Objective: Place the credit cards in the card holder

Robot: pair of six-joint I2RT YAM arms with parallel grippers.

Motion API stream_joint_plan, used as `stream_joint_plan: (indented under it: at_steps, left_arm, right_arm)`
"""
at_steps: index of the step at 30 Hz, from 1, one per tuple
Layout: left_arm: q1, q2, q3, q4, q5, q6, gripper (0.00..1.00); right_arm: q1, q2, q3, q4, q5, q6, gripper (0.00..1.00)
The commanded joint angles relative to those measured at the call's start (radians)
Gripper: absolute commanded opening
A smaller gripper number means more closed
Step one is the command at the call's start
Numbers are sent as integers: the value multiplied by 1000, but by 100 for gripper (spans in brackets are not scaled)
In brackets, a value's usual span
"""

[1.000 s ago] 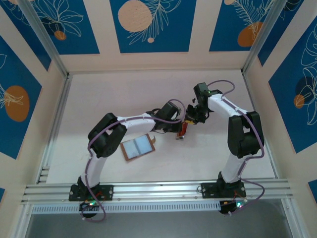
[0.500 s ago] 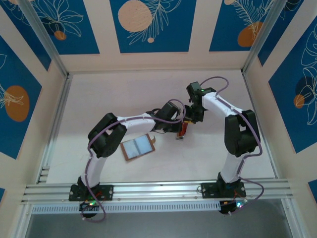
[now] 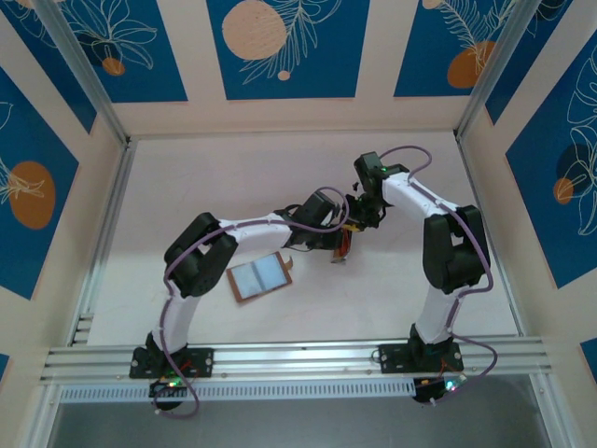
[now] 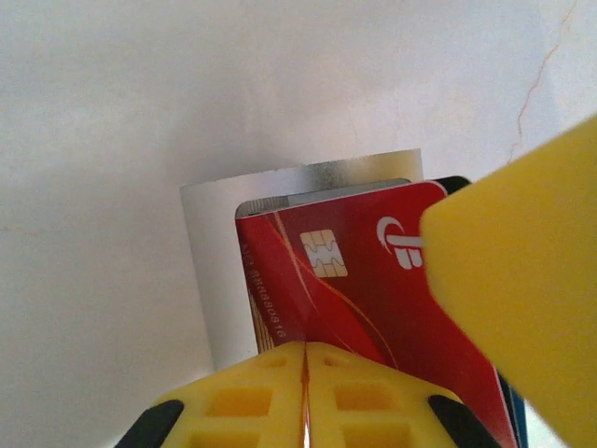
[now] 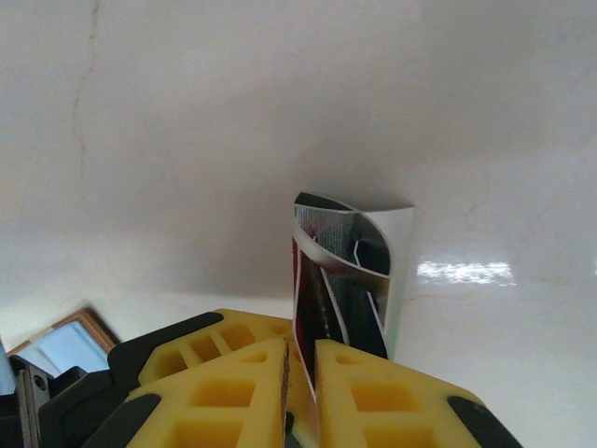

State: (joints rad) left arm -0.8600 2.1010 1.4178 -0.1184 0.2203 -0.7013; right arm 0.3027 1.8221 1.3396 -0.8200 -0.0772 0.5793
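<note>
Overhead, the left gripper and right gripper sat tip to tip mid-table at the credit cards, well apart from the card holder, which lay open nearer the left base. At the left wrist, closed jaws pinched a red credit card fronting a silvery sleeve (its lower edge hidden). At the right wrist, narrow jaws stood slightly open around a card edge, though which card was unclear. The step looked like passing the cards from the left gripper to the right. Next they would need carrying to the holder's pocket.

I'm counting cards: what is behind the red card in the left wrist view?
A silvery-grey piece stands behind the red card, a dark card corner showing too. Any further cards are covered.
</note>
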Motion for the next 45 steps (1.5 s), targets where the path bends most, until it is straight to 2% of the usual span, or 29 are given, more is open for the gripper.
stream_joint_plan:
  at_steps: [1,9,19,27,32,38,45]
  left_arm:
    - [5,-16,-34,-50,-1,-12,9]
    - [13,-40,-53,-44,1,-18,10]
    - [27,-118,-122,-29,-9,-23,10]
    - [33,-138,-114,-31,-2,-15,10]
    - [41,-181,-124,-41,5,-11,10]
    - [66,-319,-184,-97,-16,10,11]
    - [156,-553,-422,-188,-68,-5,12]
  right_arm:
    - [9,14,-32,1,-97,10,16]
    - [29,23,-24,-27,-17,1,16]
    - [80,46,27,-108,143,-7,16]
    - [101,51,41,-117,139,-10,14]
    - [102,43,43,-119,112,-16,6]
    - [97,12,49,-113,63,-22,0]
    - [87,-49,51,-104,15,-38,0]
